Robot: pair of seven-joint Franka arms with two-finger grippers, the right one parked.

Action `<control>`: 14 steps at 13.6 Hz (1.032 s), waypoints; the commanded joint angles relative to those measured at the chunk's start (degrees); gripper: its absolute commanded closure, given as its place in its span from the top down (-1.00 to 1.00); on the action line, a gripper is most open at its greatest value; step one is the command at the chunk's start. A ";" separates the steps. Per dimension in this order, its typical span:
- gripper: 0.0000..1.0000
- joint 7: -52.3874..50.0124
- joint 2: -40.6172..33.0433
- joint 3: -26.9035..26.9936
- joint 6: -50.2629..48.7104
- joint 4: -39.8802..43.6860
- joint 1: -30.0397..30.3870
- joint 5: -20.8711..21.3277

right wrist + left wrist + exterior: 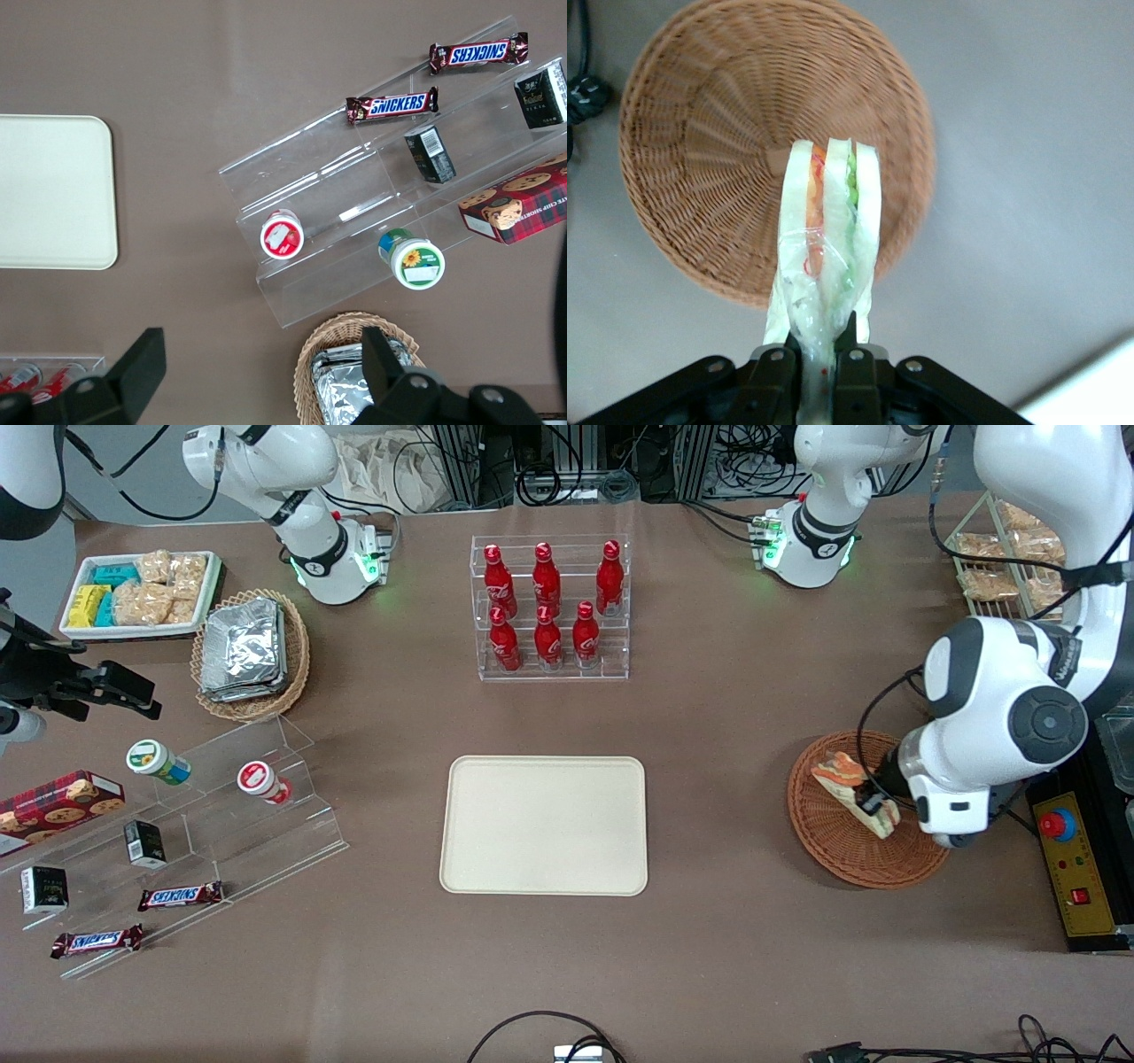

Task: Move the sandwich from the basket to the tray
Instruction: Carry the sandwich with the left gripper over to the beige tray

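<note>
The sandwich (850,788), a pale bread wedge with orange and green filling in clear wrap, hangs above the reddish-brown wicker basket (837,850) at the working arm's end of the table. My gripper (873,804) is shut on its wrap. In the left wrist view the sandwich (828,239) stands out from the gripper (826,354), with the empty basket (718,150) below it. The cream tray (544,825) lies bare at the table's middle, and it shows again as the tray (53,190) in the right wrist view.
A clear rack of red bottles (549,607) stands farther from the front camera than the tray. Toward the parked arm's end are a tan basket of foil packs (251,654), a white snack tray (142,593) and clear steps with candy bars (177,841). A control box (1076,868) sits beside the basket.
</note>
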 commanded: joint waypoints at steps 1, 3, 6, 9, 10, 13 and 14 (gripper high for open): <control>-1.00 6.99 1.34 0.42 -4.54 6.13 -7.37 0.53; -1.00 7.80 3.69 0.42 -4.46 8.76 -12.99 0.35; -1.00 7.63 12.38 0.42 -4.03 16.75 -20.55 0.53; -1.00 7.72 21.87 0.51 0.08 23.62 -25.58 0.79; -1.00 7.81 23.64 0.59 3.59 23.63 -26.72 1.31; -1.00 7.10 28.05 0.59 11.08 23.28 -29.19 7.20; -1.00 7.10 28.67 0.59 12.75 23.19 -29.19 7.12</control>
